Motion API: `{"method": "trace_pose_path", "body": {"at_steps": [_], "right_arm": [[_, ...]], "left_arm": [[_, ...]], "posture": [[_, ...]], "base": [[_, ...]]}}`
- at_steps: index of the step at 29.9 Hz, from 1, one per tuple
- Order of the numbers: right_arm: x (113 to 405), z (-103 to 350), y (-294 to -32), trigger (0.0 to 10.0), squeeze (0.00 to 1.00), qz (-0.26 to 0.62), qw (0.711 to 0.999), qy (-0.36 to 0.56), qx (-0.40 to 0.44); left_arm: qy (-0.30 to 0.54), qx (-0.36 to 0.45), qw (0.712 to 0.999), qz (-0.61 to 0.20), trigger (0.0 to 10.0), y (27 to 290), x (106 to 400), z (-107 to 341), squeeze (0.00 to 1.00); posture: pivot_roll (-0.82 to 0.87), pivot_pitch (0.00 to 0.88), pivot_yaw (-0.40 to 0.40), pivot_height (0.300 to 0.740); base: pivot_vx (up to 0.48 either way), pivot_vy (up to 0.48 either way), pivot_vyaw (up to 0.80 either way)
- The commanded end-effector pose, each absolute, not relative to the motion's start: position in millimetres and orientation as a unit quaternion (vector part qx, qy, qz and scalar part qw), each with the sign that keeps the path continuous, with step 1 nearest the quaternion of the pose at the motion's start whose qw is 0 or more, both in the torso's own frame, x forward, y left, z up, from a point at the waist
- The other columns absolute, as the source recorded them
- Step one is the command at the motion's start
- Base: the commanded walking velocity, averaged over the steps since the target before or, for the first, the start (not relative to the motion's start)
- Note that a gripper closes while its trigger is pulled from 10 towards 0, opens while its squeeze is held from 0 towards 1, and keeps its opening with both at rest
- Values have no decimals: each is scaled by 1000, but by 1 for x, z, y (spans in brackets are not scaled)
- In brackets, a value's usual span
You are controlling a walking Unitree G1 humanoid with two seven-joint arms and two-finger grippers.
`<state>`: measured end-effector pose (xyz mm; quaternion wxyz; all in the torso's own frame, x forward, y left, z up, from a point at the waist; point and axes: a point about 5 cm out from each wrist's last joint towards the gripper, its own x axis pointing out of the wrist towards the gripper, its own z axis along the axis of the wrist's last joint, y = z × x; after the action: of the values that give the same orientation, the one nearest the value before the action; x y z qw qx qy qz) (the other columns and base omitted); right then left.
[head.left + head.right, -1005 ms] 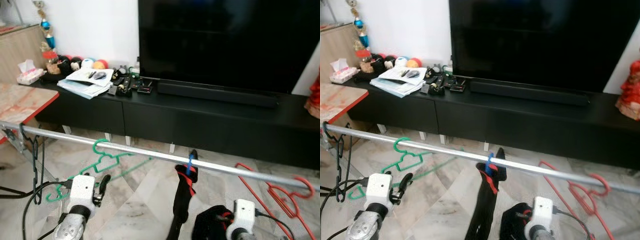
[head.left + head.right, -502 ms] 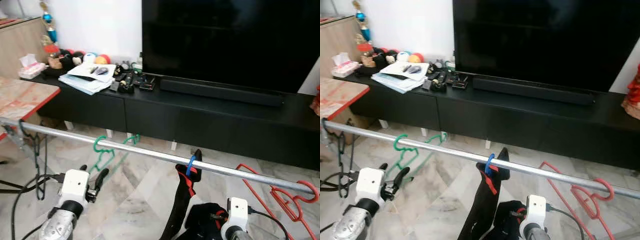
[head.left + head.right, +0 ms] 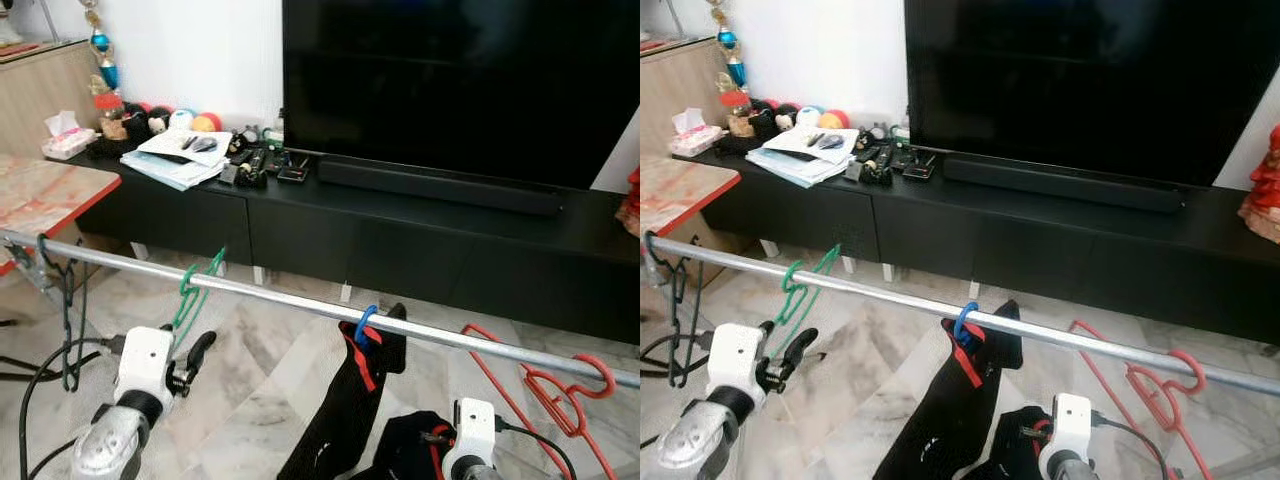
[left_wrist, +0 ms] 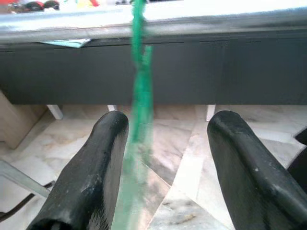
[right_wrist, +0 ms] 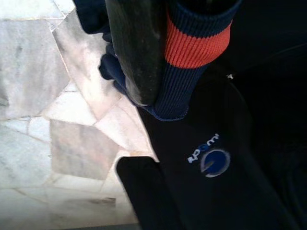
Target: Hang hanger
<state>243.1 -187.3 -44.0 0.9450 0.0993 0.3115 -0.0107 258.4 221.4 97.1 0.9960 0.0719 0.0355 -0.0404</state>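
Compared with one second before, the green hanger point(image 3: 190, 290) has turned from broadside to nearly edge-on while its hook stays over the rail point(image 3: 280, 296); the black garment point(image 3: 350, 410) on the blue hanger point(image 3: 366, 326) now hangs lower and wider. The left hand point(image 4: 165, 158) is spread, its fingers point(image 4: 91, 177) flanking the blurred green hanger without touching it, just below the rail. The right hand point(image 5: 144, 124) is against the black garment beside a navy cuff point(image 5: 192, 57) with a red band; whether it is pinching cannot be told. A blue logo point(image 5: 208, 155) on the garment carries small lettering, too small to read. Red hangers point(image 3: 560, 385) hang at the rail's right end. On the black cabinet point(image 3: 420, 240) below the television point(image 3: 450, 85) lie papers point(image 3: 175, 160), with a tissue box point(image 3: 65, 140) nearby.
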Motion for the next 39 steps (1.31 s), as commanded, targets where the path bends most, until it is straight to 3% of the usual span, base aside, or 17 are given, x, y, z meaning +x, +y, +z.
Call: {"method": "trace_pose_path", "body": {"at_steps": [1,6,16,21,26,33,39], "right_arm": [[246,-42,-188,10000,0,-11,946,308,99],[245,-43,-189,10000,0,-11,945,311,97],[246,-42,-188,10000,0,-10,946,310,98],[248,-41,-187,10000,0,-8,946,309,96],[249,-40,-186,10000,0,-9,946,309,99],[249,-41,-184,10000,0,-6,946,310,99],[248,-41,-185,10000,0,-6,946,310,98]], "left_arm": [[34,59,997,-25,10000,226,264,102,0],[28,23,999,25,10000,240,279,119,0],[80,24,995,-50,10000,227,300,113,0],[144,56,988,-18,10000,236,312,107,0],[174,37,984,11,10000,240,325,111,0],[161,5,987,-11,10000,213,344,120,0],[196,24,980,4,10000,212,344,108,0]], "posture": [[178,0,-31,740],[171,0,-28,740],[165,0,-32,740],[162,0,-33,740],[162,0,-31,740],[150,0,-27,740],[151,0,-30,740]], "base": [[0,0,0],[0,0,0],[0,0,0],[0,0,0],[0,0,0],[0,0,0],[0,0,0]]}}
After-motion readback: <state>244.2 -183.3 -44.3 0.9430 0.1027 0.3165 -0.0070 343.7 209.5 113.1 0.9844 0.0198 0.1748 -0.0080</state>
